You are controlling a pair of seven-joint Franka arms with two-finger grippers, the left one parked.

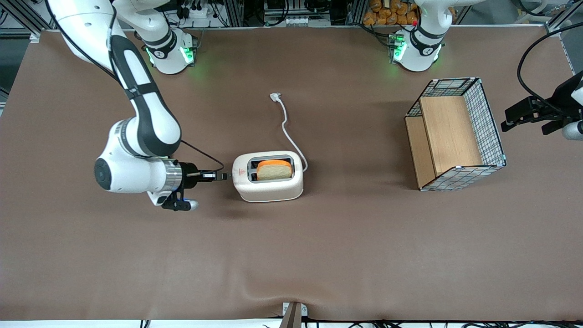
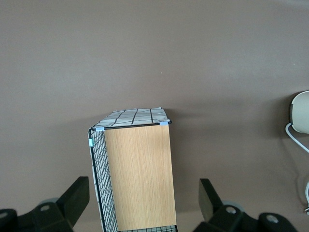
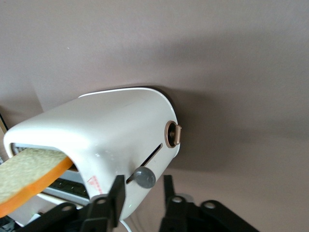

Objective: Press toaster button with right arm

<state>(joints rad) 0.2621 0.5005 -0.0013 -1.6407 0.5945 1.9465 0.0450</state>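
The cream-white toaster (image 1: 268, 184) (image 3: 113, 130) stands mid-table with a slice of orange-crusted bread (image 1: 273, 170) (image 3: 29, 176) in one slot. A red triangle mark (image 3: 94, 182) sits on its top near the narrow end. The toaster button (image 3: 145, 177), a small round grey knob, sticks out of a slit in that narrow end. The right arm (image 1: 141, 132) reaches in at a steep downward slant, and its gripper (image 1: 222, 176) (image 3: 143, 187) is at that end, open. The knob lies between the two fingertips, touching neither.
A copper-coloured round dial (image 3: 173, 134) sits on the same narrow end, apart from the knob. The white cord (image 1: 287, 125) runs from the toaster away from the front camera. A wire basket with wooden panels (image 1: 455, 136) (image 2: 137, 169) stands toward the parked arm's end.
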